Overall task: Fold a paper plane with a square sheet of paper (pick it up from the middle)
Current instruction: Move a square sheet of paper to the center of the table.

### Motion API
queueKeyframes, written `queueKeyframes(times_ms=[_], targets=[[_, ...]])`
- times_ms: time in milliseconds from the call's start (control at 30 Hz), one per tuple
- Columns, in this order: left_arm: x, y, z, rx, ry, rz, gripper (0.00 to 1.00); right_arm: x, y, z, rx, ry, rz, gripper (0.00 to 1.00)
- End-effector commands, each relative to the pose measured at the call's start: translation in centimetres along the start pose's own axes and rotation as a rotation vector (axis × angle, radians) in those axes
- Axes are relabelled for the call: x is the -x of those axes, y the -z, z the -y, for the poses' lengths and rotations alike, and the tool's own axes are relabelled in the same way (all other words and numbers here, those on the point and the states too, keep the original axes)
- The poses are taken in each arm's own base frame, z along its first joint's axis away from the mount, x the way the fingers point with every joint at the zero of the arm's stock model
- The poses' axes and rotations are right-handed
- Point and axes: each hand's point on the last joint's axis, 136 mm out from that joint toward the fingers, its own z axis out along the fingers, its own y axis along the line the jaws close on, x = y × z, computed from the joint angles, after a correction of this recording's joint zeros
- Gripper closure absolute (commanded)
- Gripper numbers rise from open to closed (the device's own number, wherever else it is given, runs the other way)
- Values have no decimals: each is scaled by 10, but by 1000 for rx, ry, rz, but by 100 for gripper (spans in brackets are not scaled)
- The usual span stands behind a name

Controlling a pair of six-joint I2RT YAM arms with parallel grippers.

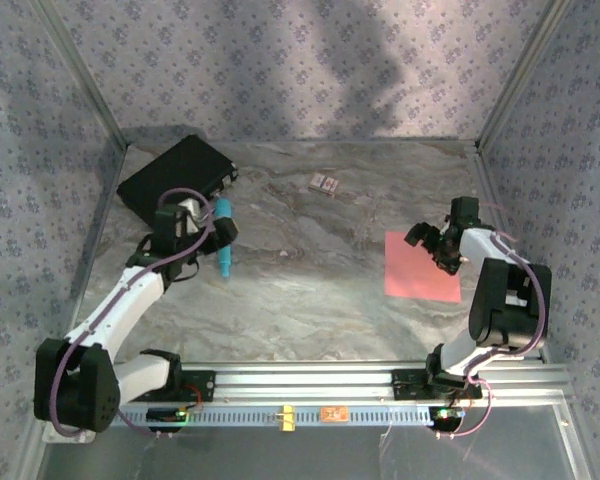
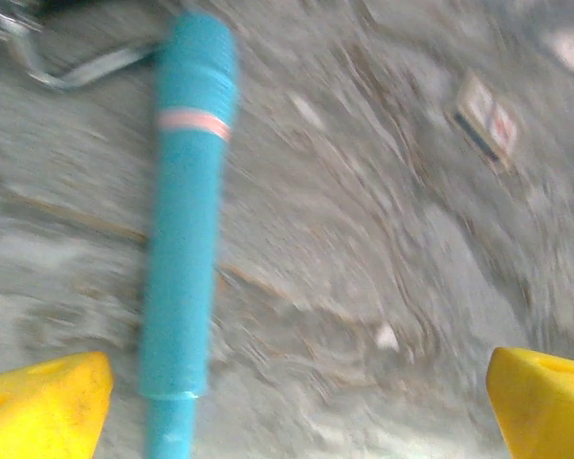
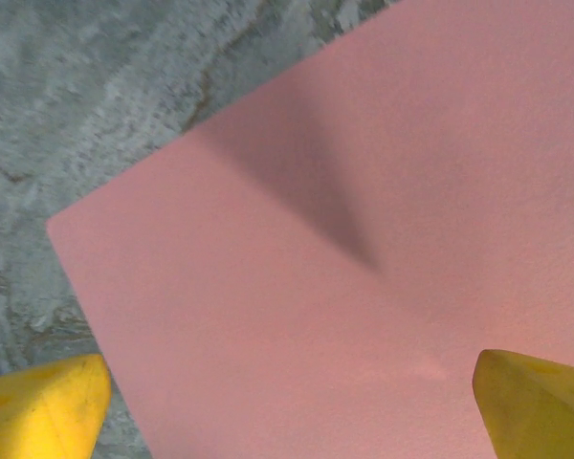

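The square sheet of paper [image 1: 421, 267] is salmon pink and lies flat and unfolded on the marble table at the right. My right gripper [image 1: 432, 243] hovers over its far edge, open. In the right wrist view the sheet [image 3: 364, 239] spreads under the gripper [image 3: 292, 406], and the yellow fingertips [image 3: 43, 406] stand wide apart with nothing between them. My left gripper [image 1: 218, 232] is at the far left over a teal marker [image 1: 223, 240]. It is open too, with the marker [image 2: 184, 249] lying on the table just inside its left fingertip [image 2: 38, 406]. No paper plane is in view.
A black case [image 1: 175, 178] lies in the far left corner. A tiny patterned card [image 1: 324, 183] rests at the back middle and shows again [image 2: 486, 120] in the left wrist view. Patterned walls close in three sides. The metal rail [image 1: 310, 380] runs along the near edge.
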Motion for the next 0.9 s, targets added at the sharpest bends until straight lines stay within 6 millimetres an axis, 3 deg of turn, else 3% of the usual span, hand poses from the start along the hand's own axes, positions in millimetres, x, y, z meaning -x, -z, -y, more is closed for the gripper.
queueKeyframes(times_ms=[0,133,300,400,633,867], targets=[[-17,-6,43,-85,-128,-82,0,-4,-1,5,-32,-15,-33,1],[-54,-22,89,-143,-264,-186,0,-4,-3,6,-36,-8,-35,1],[-87,-40,117,-112,-383,-226,0,-13,-9,0,-16,-14,-70,1],[-91,-44,126,-117,-393,-218,0,-23,-15,-4,1,-46,-102,1],[-70,-35,112,-36,-397,-109,0,-51,-20,-27,41,-122,-151,2],[-52,-19,91,4,-331,-8,0,-96,-32,-63,65,-159,-165,1]])
